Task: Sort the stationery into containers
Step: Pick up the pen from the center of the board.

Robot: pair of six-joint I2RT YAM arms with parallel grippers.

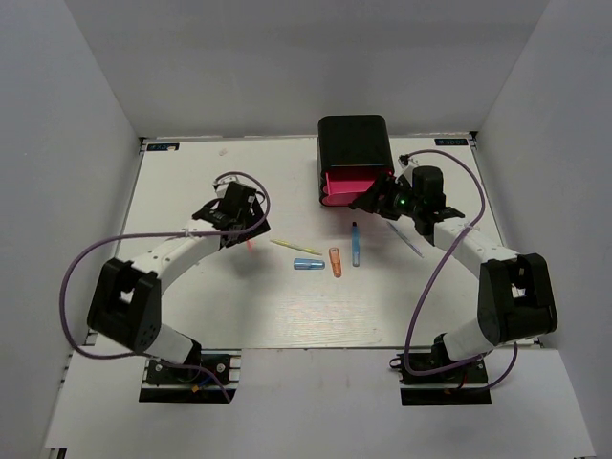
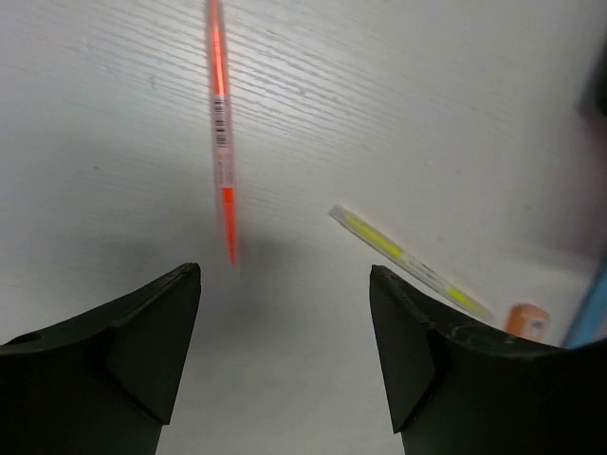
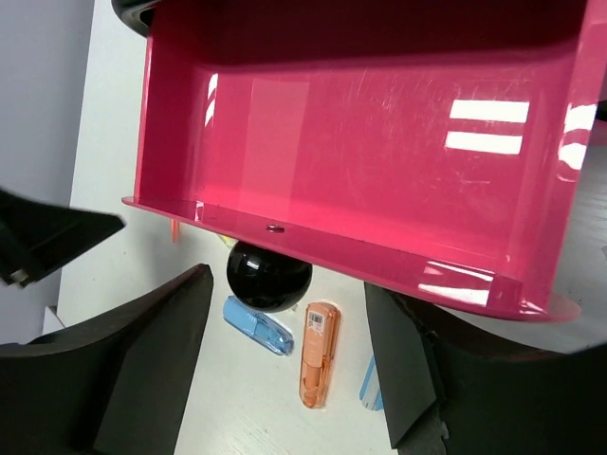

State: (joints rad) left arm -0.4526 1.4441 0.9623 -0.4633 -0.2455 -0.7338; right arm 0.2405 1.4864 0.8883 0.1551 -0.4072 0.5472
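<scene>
White tabletop (image 1: pixel 287 306) shows past the open pink drawer (image 3: pixel 360 142) (right tool (image 3: pixel 287 286) spread wide).

- Red stick (image 2: pixel 221 123): a barcode label (image 2: pixel 222 118) is sitting midway along the barrel; its bars are showing, but any digits are too blurred to read.
- Orange cylinder (image 3: pixel 319 353): a white patch with dark print is showing near one end, too small to read.
- Table (image 1: pixel 191 316): black stickers (image 1: pixel 163 147) are sitting at both far corners, with illegible lettering.
- Nothing else is showing any writing.
</scene>
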